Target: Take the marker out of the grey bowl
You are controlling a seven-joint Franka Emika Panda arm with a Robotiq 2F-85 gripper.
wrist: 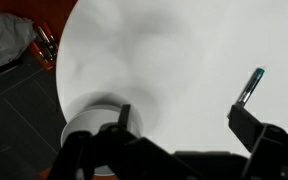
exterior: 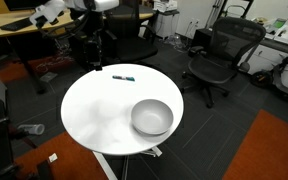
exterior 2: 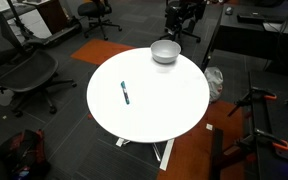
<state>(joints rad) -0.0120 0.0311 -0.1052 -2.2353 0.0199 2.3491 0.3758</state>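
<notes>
**Marker on the bare table, claw open above it**

The marker (exterior 2: 125, 93) is not in the grey bowl (exterior 2: 165, 50). It lies flat on the white round tabletop (exterior: 94, 110), well apart from the bowl. In an exterior view the bowl (exterior: 152, 118) sits at the lower right of the table and looks empty, while the marker (exterior: 122, 77) rests near the table's upper edge. By that layout, I would judge the taking-out done, or nearly so.

In the wrist view the claw (wrist: 184, 135) comes in from the bottom of the frame. Its dark fingers (wrist: 249, 125) are spread wide with nothing between them. The marker (wrist: 252, 86) sits in the right part of that frame, just above the right-hand finger and well off the line midway between the two. Its long axis runs close to top-to-bottom, leaning a little, with the teal end uppermost. If it were to be picked up again, I reckon the claw would have to shift toward the right of the frame and straddle the stick across its width.

A pale round shape with a dark shadow at the lower left of the wrist view may be the bowl; the fingers cover too much of it to be sure.

I can read no brand, label or writing on the marker, bowl or table.
</notes>
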